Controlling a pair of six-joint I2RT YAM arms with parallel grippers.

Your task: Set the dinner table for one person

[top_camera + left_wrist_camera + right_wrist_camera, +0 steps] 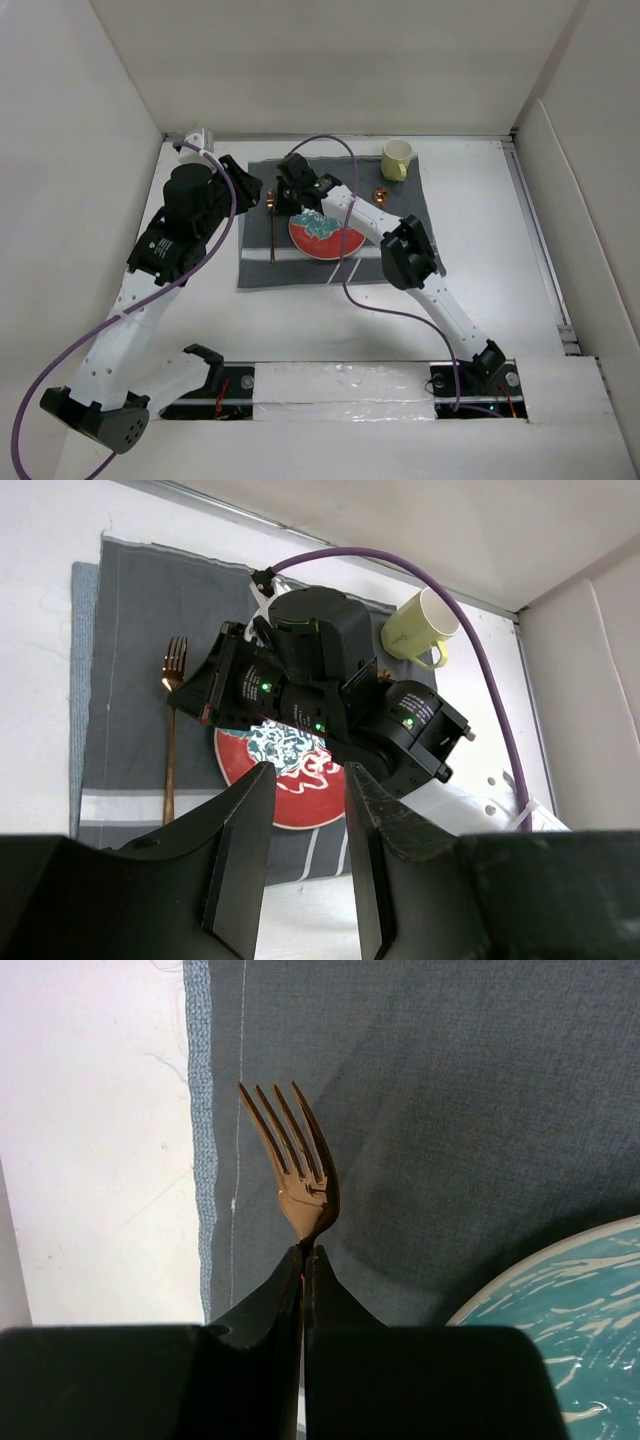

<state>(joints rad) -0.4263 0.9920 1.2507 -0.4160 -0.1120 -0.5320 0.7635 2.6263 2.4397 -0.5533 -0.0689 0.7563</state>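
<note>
A copper fork (272, 240) (170, 760) lies on the left side of the dark grey placemat (410, 205) (130, 610), left of a red plate (325, 237) (235, 752) with a teal pattern. My right gripper (278, 203) (305, 1250) reaches over the plate and is shut on the fork's neck; the tines (300, 1150) stick out past its tips. Over the mat's left edge hangs my left gripper (243, 190) (306, 775), open with nothing between its fingers. The mat rests on the white dinner table (480, 280) (100, 1160).
A pale yellow mug (397, 159) (425, 628) stands at the mat's far right corner. A small copper piece (380, 194) lies right of the plate. White walls close in the table on the left, back and right.
</note>
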